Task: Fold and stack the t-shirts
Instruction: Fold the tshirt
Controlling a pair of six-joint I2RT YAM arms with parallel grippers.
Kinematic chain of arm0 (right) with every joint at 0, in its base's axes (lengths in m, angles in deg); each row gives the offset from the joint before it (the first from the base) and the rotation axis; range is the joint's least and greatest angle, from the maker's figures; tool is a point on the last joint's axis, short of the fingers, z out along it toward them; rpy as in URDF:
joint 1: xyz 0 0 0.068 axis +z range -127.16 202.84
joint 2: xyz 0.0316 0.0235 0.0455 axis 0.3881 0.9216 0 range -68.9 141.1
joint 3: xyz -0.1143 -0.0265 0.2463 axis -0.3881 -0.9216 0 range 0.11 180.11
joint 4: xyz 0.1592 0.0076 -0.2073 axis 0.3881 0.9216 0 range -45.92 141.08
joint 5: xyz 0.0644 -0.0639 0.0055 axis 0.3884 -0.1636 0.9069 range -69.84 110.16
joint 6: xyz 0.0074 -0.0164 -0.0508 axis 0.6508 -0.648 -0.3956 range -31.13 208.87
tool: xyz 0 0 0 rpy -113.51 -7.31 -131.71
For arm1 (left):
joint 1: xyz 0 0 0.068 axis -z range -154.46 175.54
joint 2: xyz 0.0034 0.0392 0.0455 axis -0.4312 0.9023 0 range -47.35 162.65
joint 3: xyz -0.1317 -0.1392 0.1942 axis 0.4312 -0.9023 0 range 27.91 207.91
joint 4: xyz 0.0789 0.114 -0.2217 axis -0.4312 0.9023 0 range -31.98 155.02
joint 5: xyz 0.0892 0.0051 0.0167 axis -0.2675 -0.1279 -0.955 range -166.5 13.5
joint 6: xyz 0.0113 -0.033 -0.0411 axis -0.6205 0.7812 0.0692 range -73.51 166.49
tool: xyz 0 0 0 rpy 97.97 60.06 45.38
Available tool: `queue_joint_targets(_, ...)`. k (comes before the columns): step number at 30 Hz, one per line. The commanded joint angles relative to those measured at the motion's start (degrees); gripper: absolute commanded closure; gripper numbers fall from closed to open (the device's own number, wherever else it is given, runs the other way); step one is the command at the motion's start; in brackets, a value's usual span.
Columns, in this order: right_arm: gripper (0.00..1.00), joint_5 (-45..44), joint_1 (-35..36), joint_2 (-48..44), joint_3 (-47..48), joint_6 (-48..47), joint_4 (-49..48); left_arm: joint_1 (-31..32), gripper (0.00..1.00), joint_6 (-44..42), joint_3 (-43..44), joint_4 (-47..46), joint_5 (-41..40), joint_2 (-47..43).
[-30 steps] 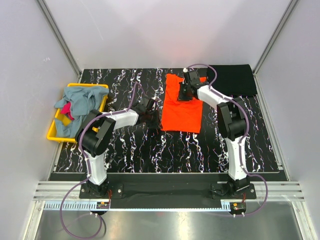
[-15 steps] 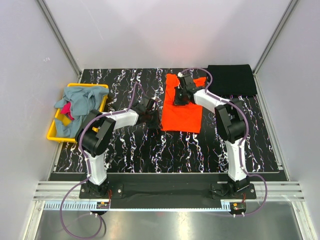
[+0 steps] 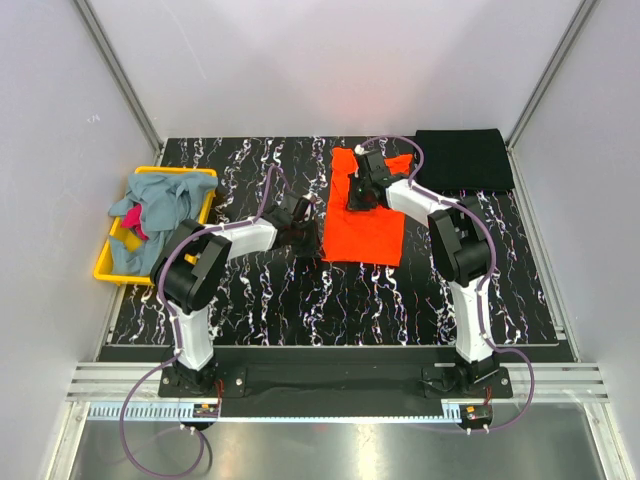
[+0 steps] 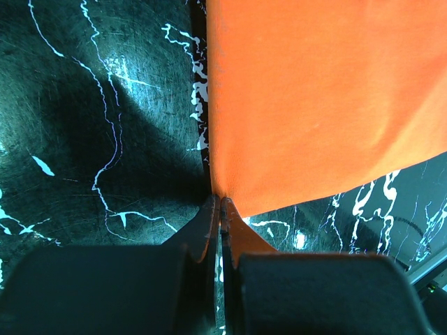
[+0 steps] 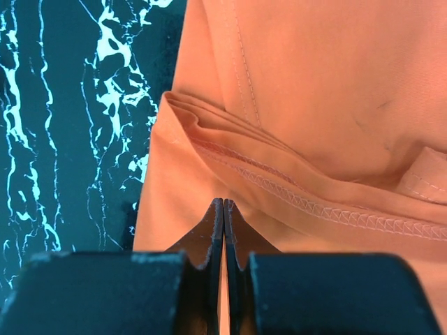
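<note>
1. A bright orange cloth t-shirt (image 3: 368,228) lies flat, partly folded, mid-way across the black marbled table (image 3: 300,300).
2. The left pincer (image 4: 220,202) is closed, seemingly pinching the near-left corner.
3. The right pincer (image 5: 223,204) is closed by the far-left folded hem; whether it grips is unclear.
4. Probably best: lift both ends together, keeping the cloth taut.

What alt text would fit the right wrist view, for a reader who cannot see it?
The right tool, its two dark fingers shut tip to tip, is over a bright orange t-shirt just below a bunched fold with a stitched hem. A black table with white marble veins shows at the left.
</note>
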Motion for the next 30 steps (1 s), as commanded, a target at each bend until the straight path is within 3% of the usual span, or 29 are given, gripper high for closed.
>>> queue_joint_targets(1, 0.96, -2.6, 0.5, 1.0, 1.3, -0.6, -1.9, 0.5, 1.00, -0.6, 0.0, 2.1, -0.7, -0.9)
queue_joint_targets(13, 0.96, -6.7, 0.5, 2.1, 2.4, -2.2, -1.6, 0.5, 1.00, -0.7, -0.1, 2.1, -0.9, -1.2)
queue_joint_targets(30, 0.97, -11.8, -0.5, 7.8, 12.9, -8.6, 2.0, 0.6, 1.00, -0.5, -0.6, 2.1, -1.3, -1.4)
